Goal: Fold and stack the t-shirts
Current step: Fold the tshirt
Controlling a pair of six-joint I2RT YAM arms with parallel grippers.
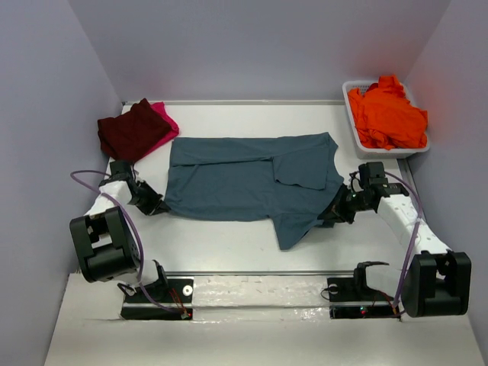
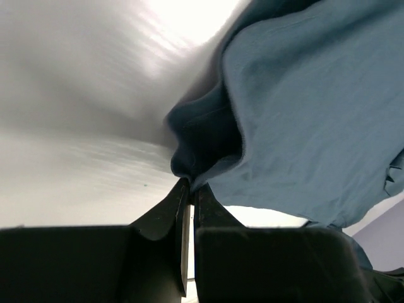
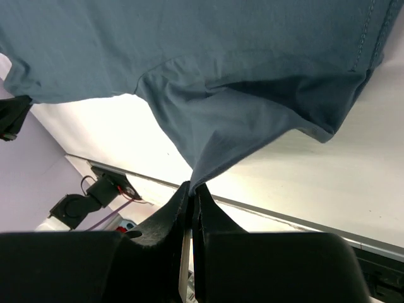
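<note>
Now the left end effector (image 1: 155, 204) and right end effector (image 1: 333, 215), closed tight, pinch the teal-blue t-shirt (image 1: 244, 179); best raise both evenly, cloth taut.

Mostly buried under the maroon shirt (image 1: 131, 130): pink shirt (image 1: 168, 120), one edge showing. Cut off by frame edges in both wrist views: teal shirt (image 2: 303, 113); blurred in the left one: worktop (image 2: 76, 95). Hidden under the orange shirt (image 1: 387, 114): floor of the tub (image 1: 389, 152).
</note>
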